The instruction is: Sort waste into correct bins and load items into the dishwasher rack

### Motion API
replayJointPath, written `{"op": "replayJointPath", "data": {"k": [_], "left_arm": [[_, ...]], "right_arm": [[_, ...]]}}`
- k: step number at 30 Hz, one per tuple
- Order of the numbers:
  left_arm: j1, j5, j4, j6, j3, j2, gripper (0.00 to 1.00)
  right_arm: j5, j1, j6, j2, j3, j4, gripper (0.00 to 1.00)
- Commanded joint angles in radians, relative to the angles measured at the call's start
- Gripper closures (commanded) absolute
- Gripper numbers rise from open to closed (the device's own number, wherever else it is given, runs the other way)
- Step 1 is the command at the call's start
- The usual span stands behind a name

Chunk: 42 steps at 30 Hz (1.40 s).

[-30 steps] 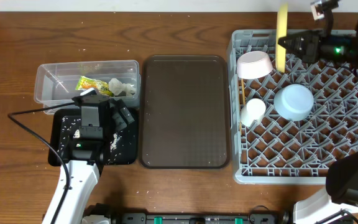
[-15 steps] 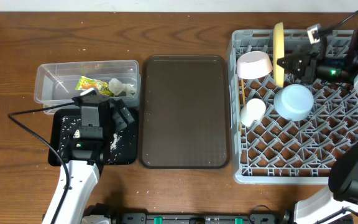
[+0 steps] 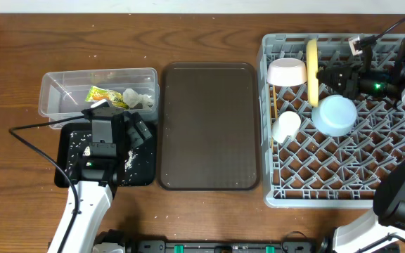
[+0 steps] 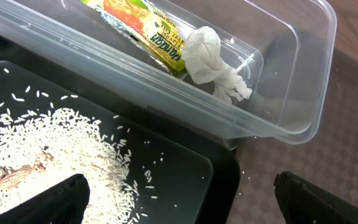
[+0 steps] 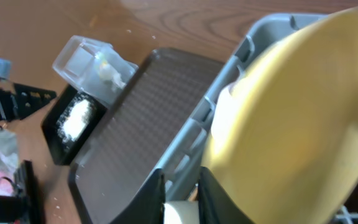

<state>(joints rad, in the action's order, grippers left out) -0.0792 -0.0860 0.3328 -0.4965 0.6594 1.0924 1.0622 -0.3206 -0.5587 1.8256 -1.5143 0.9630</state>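
Observation:
The yellow-green plate point(image 3: 313, 63) stands on edge between pegs of the grey dishwasher rack point(image 3: 392, 184), beside the white bowl point(image 3: 287, 72). My right gripper point(image 3: 327, 72) is at the plate's right side. In the right wrist view its jaws point(image 5: 181, 169) are slightly apart, and the plate point(image 5: 297, 106) lies outside the right finger. The light blue bowl point(image 3: 334, 114), the white cup point(image 3: 285, 126) and a chopstick point(image 3: 273, 107) are in the rack. My left gripper point(image 4: 191, 199) hangs open over the black tray point(image 4: 185, 168) of rice point(image 4: 48, 143).
The clear tub point(image 3: 58, 98) holds the snack wrapper point(image 3: 106, 95) and the white tissue point(image 3: 138, 99). The brown serving tray point(image 3: 208, 126) lies between the bins and the rack. A black cable point(image 3: 30, 144) runs left of my left arm.
My right gripper has brought the plate down and slightly left, from above the rack's back edge into the pegs. Its jaws have parted a little. The left arm has not moved.

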Motion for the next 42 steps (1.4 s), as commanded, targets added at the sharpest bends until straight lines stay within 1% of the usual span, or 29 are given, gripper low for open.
{"op": "replayJointPath", "data": {"k": [1, 5, 6, 7, 10, 12, 15, 17, 21, 25, 27, 29, 30, 31, 36, 42], "left_arm": [[0.004, -0.02, -0.001, 0.006, 0.015, 0.002, 0.02], [0.004, -0.02, -0.001, 0.006, 0.015, 0.002, 0.02], [0.004, -0.02, -0.001, 0.006, 0.015, 0.002, 0.02], [0.004, -0.02, -0.001, 0.006, 0.015, 0.002, 0.02], [0.004, -0.02, -0.001, 0.006, 0.015, 0.002, 0.02], [0.004, -0.02, -0.001, 0.006, 0.015, 0.002, 0.02], [0.004, -0.02, -0.001, 0.006, 0.015, 0.002, 0.02], [0.004, -0.02, -0.001, 0.006, 0.015, 0.002, 0.02], [0.004, -0.02, -0.001, 0.006, 0.015, 0.002, 0.02], [0.004, -0.02, -0.001, 0.006, 0.015, 0.002, 0.02], [0.004, -0.02, -0.001, 0.006, 0.015, 0.002, 0.02], [0.004, -0.02, -0.001, 0.006, 0.015, 0.002, 0.02], [0.004, -0.02, -0.001, 0.006, 0.015, 0.002, 0.02], [0.004, -0.02, -0.001, 0.006, 0.015, 0.002, 0.02], [0.004, -0.02, 0.0, 0.006, 0.015, 0.002, 0.02], [0.004, -0.02, -0.001, 0.006, 0.015, 0.002, 0.02]], "right_arm": [[-0.058, -0.009, -0.006, 0.0, 0.004, -0.002, 0.73], [-0.074, -0.009, 0.01, 0.0, 0.004, -0.003, 0.69], [-0.084, -0.009, 0.035, 0.0, 0.003, -0.008, 0.67], [-0.108, -0.009, 0.072, 0.0, 0.003, -0.016, 0.61], [-0.236, -0.009, 0.205, 0.0, 0.0, -0.032, 0.51], [-0.347, -0.009, 0.264, -0.002, -0.013, -0.02, 0.47], [-0.43, -0.004, 0.3, -0.015, -0.031, 0.008, 0.43], [-0.468, 0.002, 0.332, -0.036, -0.031, 0.023, 0.37], [-0.521, 0.017, 0.406, -0.071, -0.031, 0.095, 0.36], [-0.523, 0.045, 0.475, -0.081, -0.03, 0.239, 0.35], [-0.523, 0.071, 0.48, -0.08, -0.026, 0.316, 0.34], [-0.523, 0.101, 0.48, -0.08, -0.023, 0.374, 0.26], [-0.523, 0.117, 0.48, -0.08, -0.023, 0.394, 0.11], [-0.523, 0.131, 0.48, -0.08, -0.023, 0.403, 0.01], [-0.523, 0.218, 0.508, -0.08, -0.023, 0.402, 0.01], [-0.523, 0.28, 0.514, -0.08, -0.023, 0.394, 0.01]]}}
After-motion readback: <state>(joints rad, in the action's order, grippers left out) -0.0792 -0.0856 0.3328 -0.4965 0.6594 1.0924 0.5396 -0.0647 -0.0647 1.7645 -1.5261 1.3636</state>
